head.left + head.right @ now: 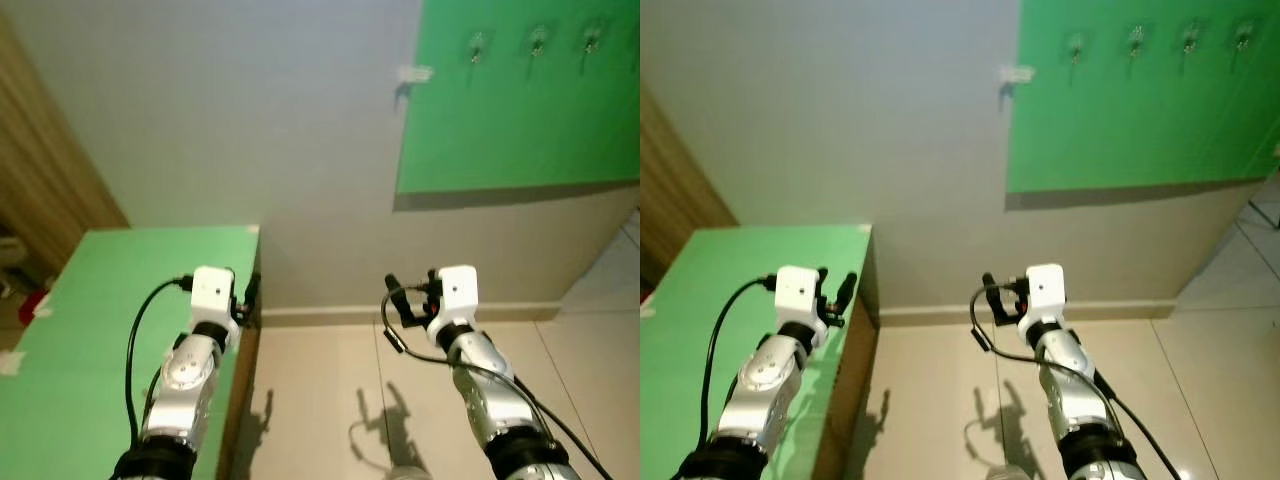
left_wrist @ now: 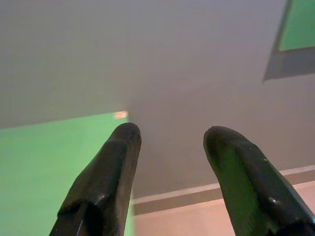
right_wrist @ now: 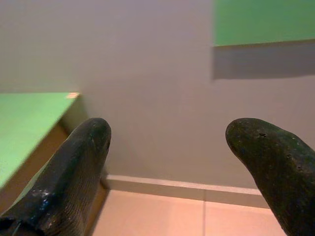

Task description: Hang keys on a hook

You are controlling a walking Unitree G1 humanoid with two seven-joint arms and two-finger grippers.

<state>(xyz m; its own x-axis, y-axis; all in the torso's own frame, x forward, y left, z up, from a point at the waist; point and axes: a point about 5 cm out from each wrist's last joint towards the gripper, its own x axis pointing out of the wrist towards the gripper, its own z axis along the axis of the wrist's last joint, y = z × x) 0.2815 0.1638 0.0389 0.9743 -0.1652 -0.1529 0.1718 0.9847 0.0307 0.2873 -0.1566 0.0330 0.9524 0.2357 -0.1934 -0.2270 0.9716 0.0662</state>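
A green board (image 1: 520, 110) hangs on the grey wall at the upper right, with a row of several small metal hooks (image 1: 538, 40) near its top. My left gripper (image 1: 249, 291) is raised over the right edge of a green table (image 1: 100, 340); it is open with nothing between its black fingers (image 2: 110, 167). My right gripper (image 1: 404, 297) is held up over the floor in front of the wall, well below the board. It is open too, and the gap between its fingers (image 3: 74, 167) holds nothing.
A small piece of whitish tape is stuck on the left edge of the board. A wooden panel (image 1: 40, 180) stands at the far left, with a red object (image 1: 35, 303) beside the table. Beige floor tiles (image 1: 330, 400) run to a skirting board.
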